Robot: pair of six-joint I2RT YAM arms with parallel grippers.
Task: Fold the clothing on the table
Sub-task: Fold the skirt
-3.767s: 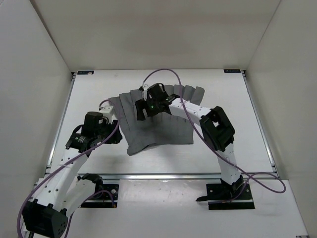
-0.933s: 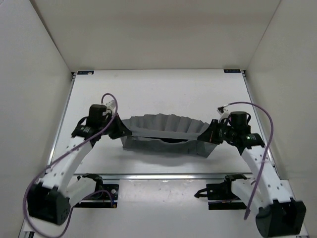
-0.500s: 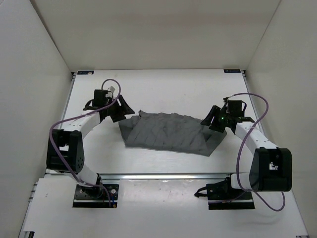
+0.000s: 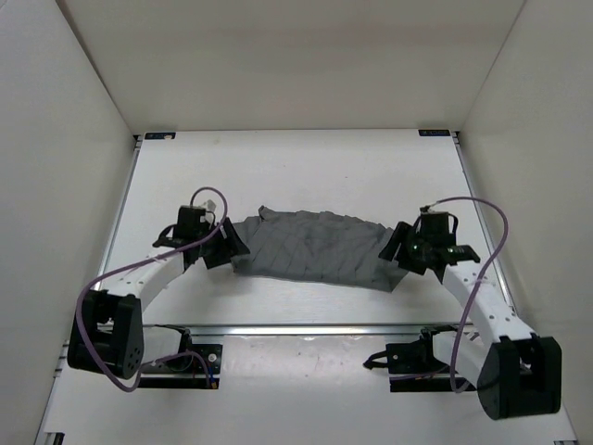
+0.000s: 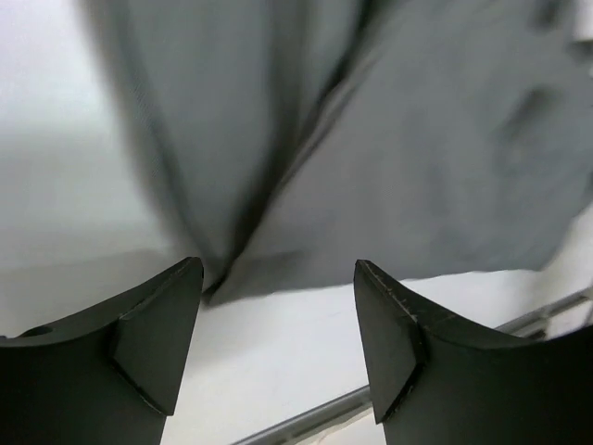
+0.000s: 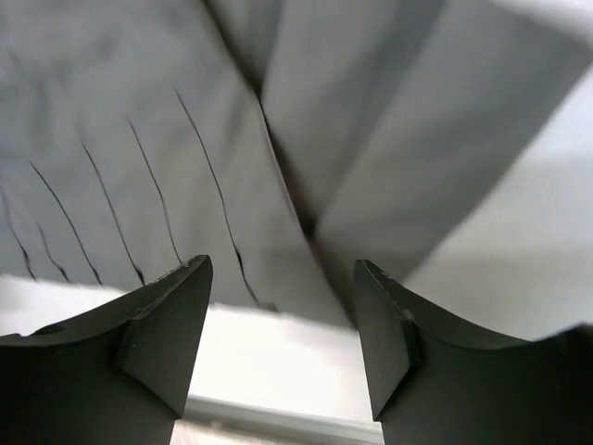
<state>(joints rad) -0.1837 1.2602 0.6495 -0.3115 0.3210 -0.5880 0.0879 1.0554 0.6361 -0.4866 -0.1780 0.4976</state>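
A: Where's the dark grey pleated fabric garment (image 4: 310, 248)?
B: Flat on the white rectangular desk (image 4: 306, 167), doubled over into a long band.
A: Left fingers (image 5: 153, 334)?
B: Just at the garment's left end, spread apart, nothing between them.
A: Right fingers (image 6: 162, 324)?
B: At the garment's right end, also spread, gripping nothing.

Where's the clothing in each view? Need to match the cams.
Top external: clothing lies mid-picture, flat on the table.
Left wrist: clothing fills the upper frame.
Right wrist: clothing fills the upper left.
Shared landmark: the near rail, below the clothing in all three.
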